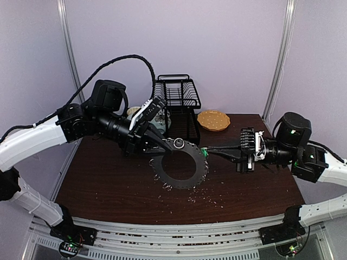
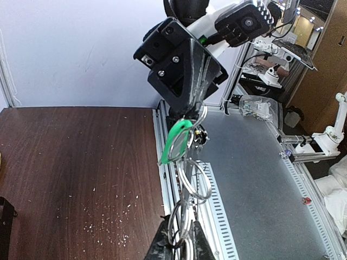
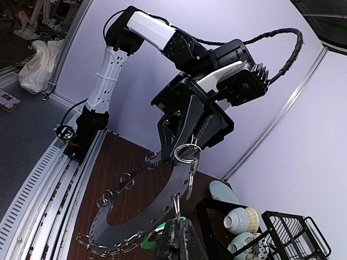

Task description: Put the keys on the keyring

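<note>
The keyring (image 1: 181, 169) is a dark grey ring-shaped disc fringed with silvery wire loops, held tilted above the table. My left gripper (image 1: 169, 145) is shut on its far rim; in the left wrist view its fingers (image 2: 162, 245) pinch the disc edge-on among the loops (image 2: 196, 181). My right gripper (image 1: 206, 151) is shut at the disc's right rim on the green-headed key (image 1: 204, 152). In the right wrist view a wire loop (image 3: 176, 205) sits right at my right gripper's (image 3: 179, 222) tips. The green key (image 3: 147, 241) shows behind them and under the disc (image 3: 157, 203). The key's blade is hidden.
A black wire dish rack (image 1: 178, 103) stands at the back centre with bowls (image 3: 238, 222) and a plate (image 3: 223, 190) beside it. A tan round disc (image 1: 213, 119) lies back right. Pale crumbs (image 1: 203, 195) are scattered on the brown table (image 1: 108, 179) under the keyring.
</note>
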Tool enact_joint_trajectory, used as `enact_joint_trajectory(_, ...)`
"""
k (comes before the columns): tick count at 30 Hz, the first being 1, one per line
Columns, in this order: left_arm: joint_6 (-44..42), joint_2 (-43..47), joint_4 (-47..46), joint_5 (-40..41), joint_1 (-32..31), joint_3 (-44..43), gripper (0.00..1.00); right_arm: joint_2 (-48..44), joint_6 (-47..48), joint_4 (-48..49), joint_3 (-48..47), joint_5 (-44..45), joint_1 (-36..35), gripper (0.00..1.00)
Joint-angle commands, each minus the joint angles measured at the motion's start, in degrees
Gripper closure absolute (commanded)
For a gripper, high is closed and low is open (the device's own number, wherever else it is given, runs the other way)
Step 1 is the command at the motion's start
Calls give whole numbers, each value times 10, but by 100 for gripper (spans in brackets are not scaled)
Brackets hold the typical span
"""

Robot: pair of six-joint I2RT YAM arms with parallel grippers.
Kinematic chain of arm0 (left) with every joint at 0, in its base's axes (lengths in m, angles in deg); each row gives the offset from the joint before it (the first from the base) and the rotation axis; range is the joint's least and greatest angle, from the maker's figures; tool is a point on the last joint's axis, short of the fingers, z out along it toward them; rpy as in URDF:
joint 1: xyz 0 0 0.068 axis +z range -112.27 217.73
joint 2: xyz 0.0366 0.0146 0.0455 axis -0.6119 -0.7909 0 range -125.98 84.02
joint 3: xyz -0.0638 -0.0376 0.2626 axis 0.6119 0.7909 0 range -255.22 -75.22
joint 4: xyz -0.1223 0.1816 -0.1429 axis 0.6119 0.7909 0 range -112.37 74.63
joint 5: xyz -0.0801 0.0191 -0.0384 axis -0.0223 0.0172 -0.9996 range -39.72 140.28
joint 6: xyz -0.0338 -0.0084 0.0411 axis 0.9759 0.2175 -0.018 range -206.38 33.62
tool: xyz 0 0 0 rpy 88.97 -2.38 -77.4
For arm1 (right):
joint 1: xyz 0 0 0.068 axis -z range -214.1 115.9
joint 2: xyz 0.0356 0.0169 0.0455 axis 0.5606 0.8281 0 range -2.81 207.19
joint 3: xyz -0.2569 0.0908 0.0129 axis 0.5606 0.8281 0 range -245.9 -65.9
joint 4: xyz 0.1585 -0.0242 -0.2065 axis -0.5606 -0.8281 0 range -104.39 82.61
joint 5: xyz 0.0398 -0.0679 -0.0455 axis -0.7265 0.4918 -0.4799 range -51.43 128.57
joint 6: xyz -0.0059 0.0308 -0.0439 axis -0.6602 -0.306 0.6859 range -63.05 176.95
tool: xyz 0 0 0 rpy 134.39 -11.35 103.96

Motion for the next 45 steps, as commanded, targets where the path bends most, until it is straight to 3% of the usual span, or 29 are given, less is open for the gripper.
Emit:
enact_joint_trajectory(1,0,-2,-22,-9,-2,-21,100,1,6,1,6,-20,-3,100)
enact_joint_trajectory(9,-1,-1,-23,-7,-2,-20,100,8,-3,-11,3,-47,-2,100)
enact_joint_trajectory(18,-4,5,-23,-4,-2,-16,100,-5,-37,8,6,25,2,100)
enact_joint_trajectory(25,-64,39,-23,139,-37,-5,100,33,-155,-95,-76,32,35,100)
enact_joint_trajectory(37,-126,67,13,290,-61,-3,100,18,-225,-123,-95,52,35,100)
enact_joint_trajectory(45,-137,68,25,319,-68,-13,100,28,-243,-113,-99,38,35,100)
